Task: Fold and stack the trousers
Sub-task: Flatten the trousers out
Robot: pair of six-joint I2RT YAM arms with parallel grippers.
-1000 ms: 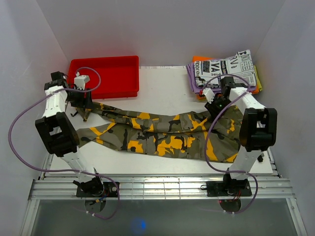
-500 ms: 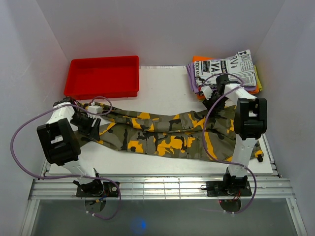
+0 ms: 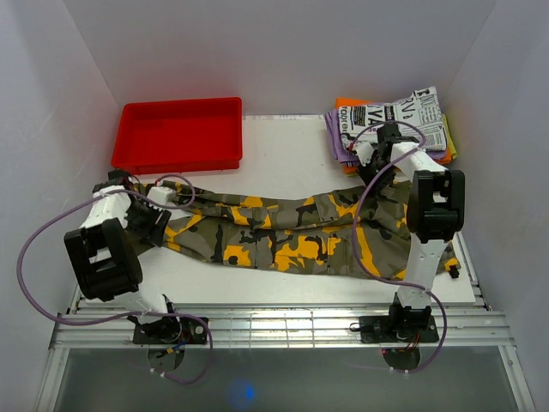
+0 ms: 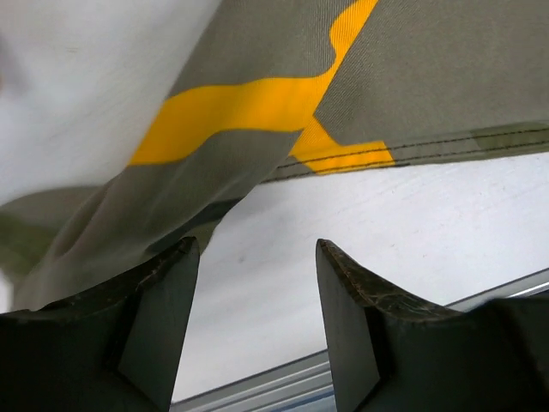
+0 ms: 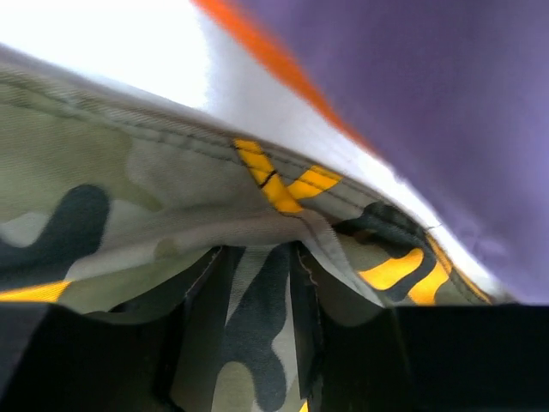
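Observation:
The camouflage trousers (image 3: 283, 236) lie spread across the white table (image 3: 283, 159), legs to the left and waist to the right. My left gripper (image 3: 157, 206) is low at the leg ends. In the left wrist view it (image 4: 257, 253) stands open over bare table, and the olive and yellow cloth (image 4: 257, 103) lies just beyond its fingertips, touching the left finger (image 4: 163, 300). My right gripper (image 3: 375, 167) is at the far waist corner. In the right wrist view it (image 5: 257, 266) is part open over a fold of the trousers (image 5: 257, 335).
A red tray (image 3: 180, 133) sits at the back left. A stack of folded garments (image 3: 395, 120) with a newspaper-print one on top is at the back right; its purple cloth (image 5: 429, 103) shows close behind the right gripper. The table's near rail (image 3: 274, 326) runs along the front.
My left gripper has come away from beside the red tray, nearer and lower, to the leg ends. My right gripper has shifted slightly back towards the stack, and its arm stands more upright.

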